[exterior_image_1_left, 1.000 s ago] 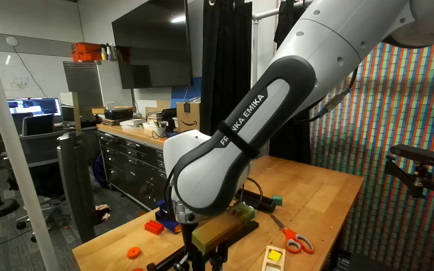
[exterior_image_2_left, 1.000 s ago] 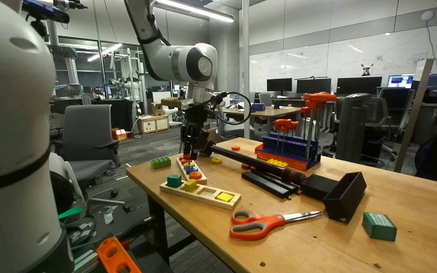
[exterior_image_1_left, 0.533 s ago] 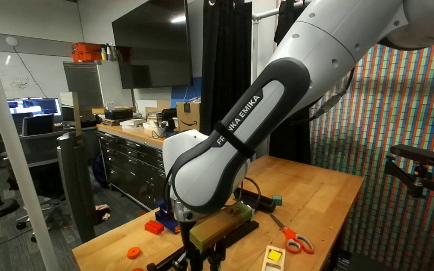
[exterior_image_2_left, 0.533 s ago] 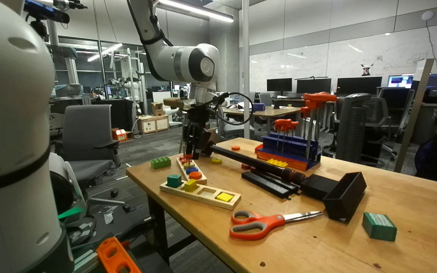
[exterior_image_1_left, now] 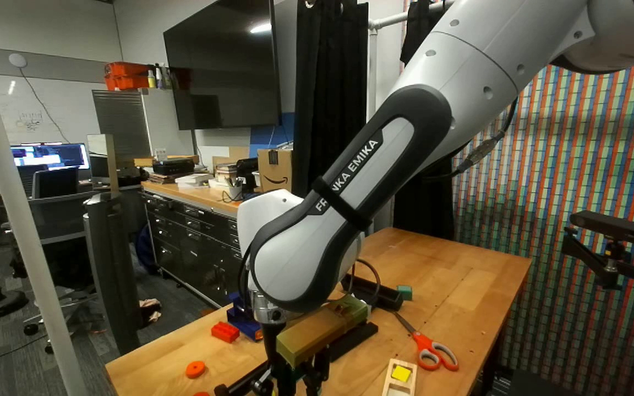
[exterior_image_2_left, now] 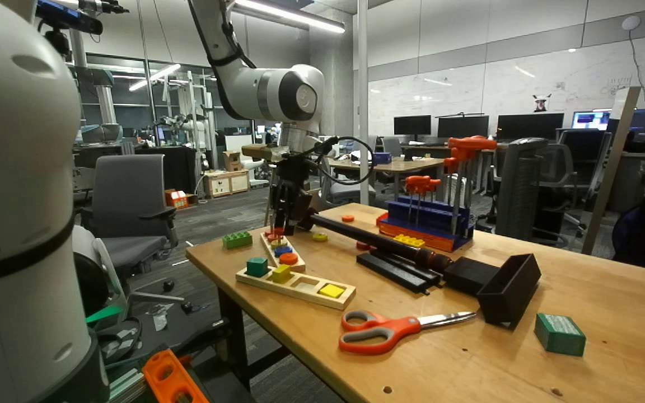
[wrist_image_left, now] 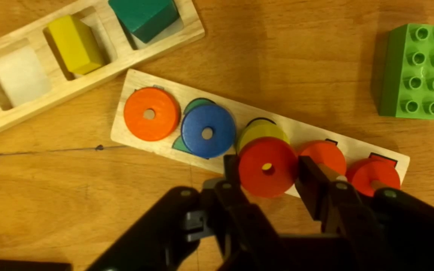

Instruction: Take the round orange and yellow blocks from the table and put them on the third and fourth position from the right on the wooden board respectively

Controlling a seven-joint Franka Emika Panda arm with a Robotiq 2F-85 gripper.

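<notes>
Light wood tops the table (exterior_image_2_left: 493,358); near its left corner in an exterior view, the gripper (wrist_image_left: 268,170) pinches a red round block (wrist_image_left: 266,184), overlapping the middle of the wooden board (wrist_image_left: 236,111) in the wrist view. A round yellow block (exterior_image_2_left: 319,237) lies beside that board, a round orange block (exterior_image_2_left: 347,218) near the table's far corner.

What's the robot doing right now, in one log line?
tool: holding red ring | table: orange ring and yellow ring on it | pegboard: blue ring on it
</notes>
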